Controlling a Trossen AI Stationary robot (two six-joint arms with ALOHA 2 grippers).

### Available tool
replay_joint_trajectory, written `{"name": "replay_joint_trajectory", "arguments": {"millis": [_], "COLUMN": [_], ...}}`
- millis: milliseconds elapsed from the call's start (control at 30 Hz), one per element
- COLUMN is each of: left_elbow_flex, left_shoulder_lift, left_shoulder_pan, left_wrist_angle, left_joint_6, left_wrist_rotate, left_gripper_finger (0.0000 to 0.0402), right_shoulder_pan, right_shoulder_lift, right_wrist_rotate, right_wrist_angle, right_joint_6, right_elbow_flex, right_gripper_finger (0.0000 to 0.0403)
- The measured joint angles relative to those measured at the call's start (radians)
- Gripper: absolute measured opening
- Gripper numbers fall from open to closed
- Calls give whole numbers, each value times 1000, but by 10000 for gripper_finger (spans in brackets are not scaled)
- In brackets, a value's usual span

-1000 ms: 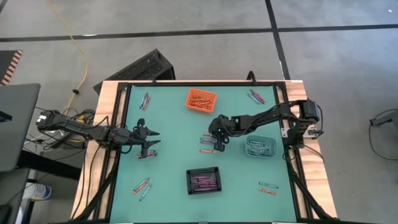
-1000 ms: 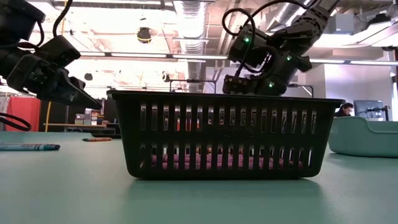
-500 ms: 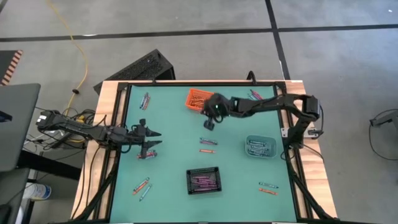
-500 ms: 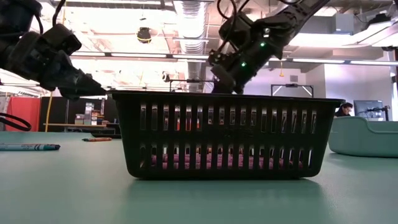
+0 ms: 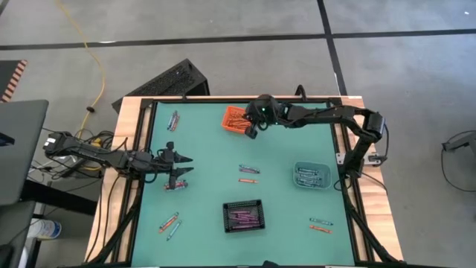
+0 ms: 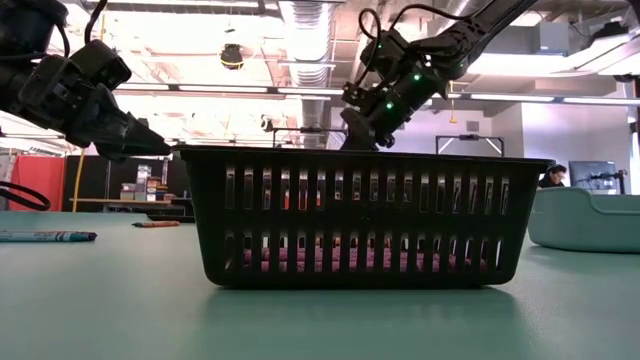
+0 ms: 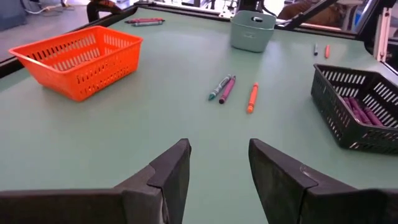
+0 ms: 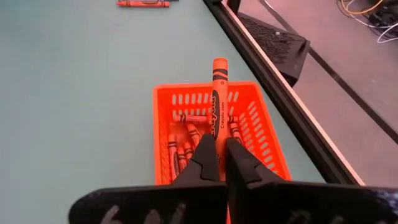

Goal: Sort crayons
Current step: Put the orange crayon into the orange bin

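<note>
My right gripper [image 5: 251, 131] hovers over the orange bin [image 5: 239, 119] at the far middle of the table, shut on an orange crayon [image 8: 219, 93]. The bin holds several orange crayons [image 8: 183, 140]. My left gripper [image 5: 184, 167] stands open near the table's left edge, with nothing between its fingers [image 7: 217, 165]. Three loose crayons [image 7: 233, 90] lie flat on the mat mid-table, in teal, purple and orange. My right gripper pinches the orange crayon between its two fingers [image 8: 205, 158] at the crayon's near end [image 8: 217, 138]. The fingers lie along the crayon and slant down toward the table's far-left. Clear of everything, the crayon sticks out forward past the fingertips, above the orange bin.
A black bin [image 5: 244, 216] with purple crayons stands near the front middle, a teal bin [image 5: 312, 176] at the right. More loose crayons lie at the far left [image 5: 172, 120], far right [image 5: 305, 114], near left [image 5: 169, 222] and near right [image 5: 320, 225].
My right gripper has risen and swung from the loose crayons in the middle of the table toward the far edge. It now hangs over the orange bin, still shut on the orange crayon. My left gripper has turned a little in place.
</note>
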Motion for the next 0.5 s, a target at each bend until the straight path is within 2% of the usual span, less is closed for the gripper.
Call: {"name": "replay_joint_trajectory", "arguments": {"millis": [167,500], "left_elbow_flex": [0,0], "left_shoulder_lift": [0,0], "left_shoulder_pan": [0,0], "left_wrist_angle": [0,0], "left_joint_6": [0,3], "left_wrist_rotate": [0,0], "left_gripper_finger": [153,153], "right_shoulder_pan": [1,7], "right_shoulder_lift": [0,0], "right_wrist_rotate": [0,0], "right_wrist_angle": [-5,-4], "right_joint_6": [1,3], "right_elbow_flex": [0,0], "right_gripper_finger": [7,48]}}
